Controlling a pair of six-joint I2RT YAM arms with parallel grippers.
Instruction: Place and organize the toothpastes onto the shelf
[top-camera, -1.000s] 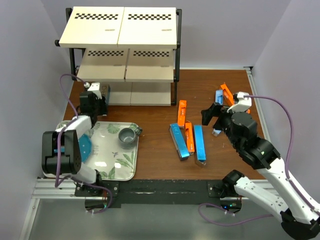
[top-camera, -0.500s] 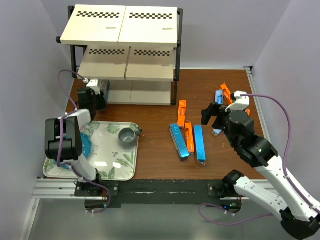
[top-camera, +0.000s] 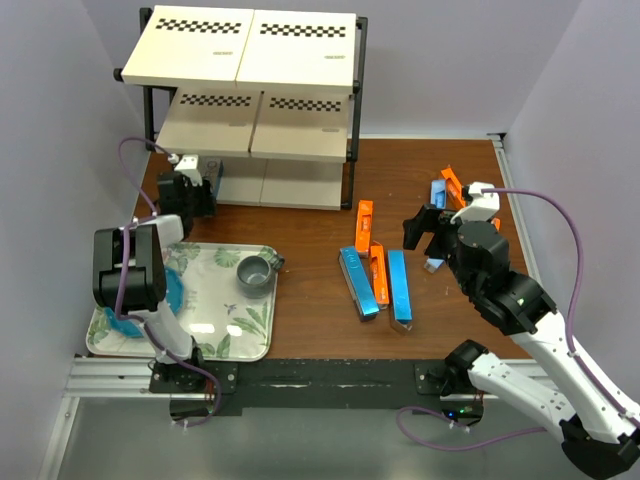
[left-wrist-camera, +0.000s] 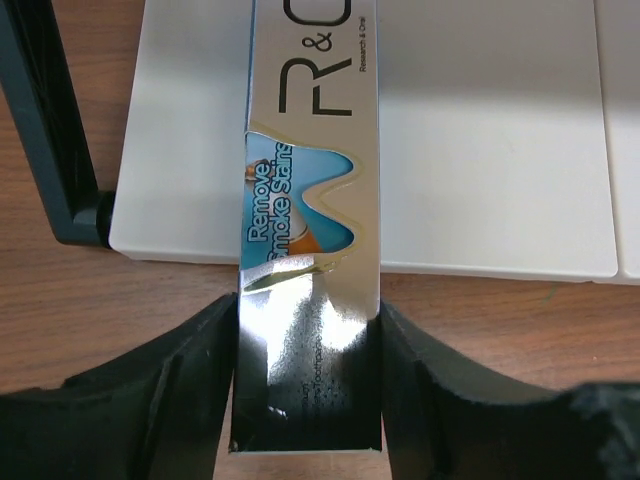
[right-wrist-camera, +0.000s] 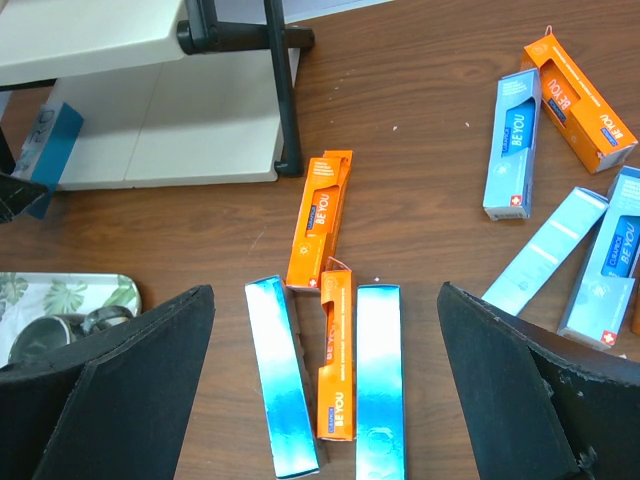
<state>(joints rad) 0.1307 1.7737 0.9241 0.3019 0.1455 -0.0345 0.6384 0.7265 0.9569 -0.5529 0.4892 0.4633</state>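
Observation:
My left gripper (left-wrist-camera: 308, 380) is opening around the near end of a shiny metallic toothpaste box (left-wrist-camera: 310, 200). The box's far end lies on the lowest cream board (left-wrist-camera: 480, 150) of the shelf (top-camera: 250, 60), beside the left black post (left-wrist-camera: 50, 150). My right gripper (right-wrist-camera: 325, 400) hangs wide open above a group on the table: two metallic blue boxes (right-wrist-camera: 281, 375) (right-wrist-camera: 380, 380) and two orange ones (right-wrist-camera: 318, 220) (right-wrist-camera: 337, 350). Further right lie light blue boxes (right-wrist-camera: 512, 145) (right-wrist-camera: 545, 250) and an orange one (right-wrist-camera: 578, 100). The upper boards show no boxes.
A leaf-patterned tray (top-camera: 225, 335) sits at the near left with a grey cup (top-camera: 255, 273) and a blue plate (top-camera: 170, 290) on it, just behind my left arm. Walls close in on the table's left and right edges.
My left arm has reached a little further toward the shelf, carrying the metallic box onto the lowest board. The right arm has barely moved.

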